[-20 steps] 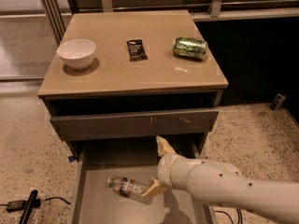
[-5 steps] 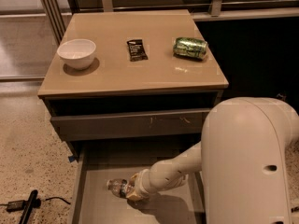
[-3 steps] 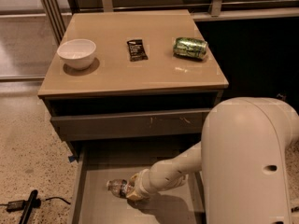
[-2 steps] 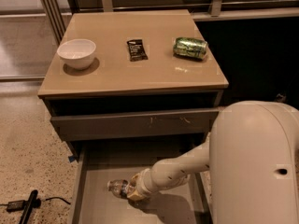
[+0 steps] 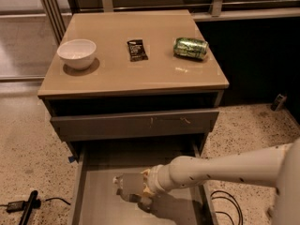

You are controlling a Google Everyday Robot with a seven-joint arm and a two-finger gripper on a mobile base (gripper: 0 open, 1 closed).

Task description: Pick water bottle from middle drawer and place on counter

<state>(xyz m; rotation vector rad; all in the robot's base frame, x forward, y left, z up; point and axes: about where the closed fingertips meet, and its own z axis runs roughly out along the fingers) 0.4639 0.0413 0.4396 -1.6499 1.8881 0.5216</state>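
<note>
The water bottle [image 5: 127,185] lies on its side in the open middle drawer [image 5: 98,205], white cap pointing left. My gripper [image 5: 143,192] reaches in from the right on a long white arm and is shut around the bottle's right end, just above the drawer's grey floor. The fingers are mostly hidden behind the wrist and the bottle. The tan counter [image 5: 117,76] is above, over the grey cabinet.
On the counter stand a white bowl [image 5: 77,53] at the left, a dark packet [image 5: 137,49] in the middle and a green can [image 5: 191,48] lying at the right. A shut grey drawer front [image 5: 136,123] hangs over the open drawer. Cables [image 5: 26,205] lie on the floor.
The bulky upper part of my arm has swung to the right edge of the view. The gripper has closed on the bottle, which has barely shifted.
</note>
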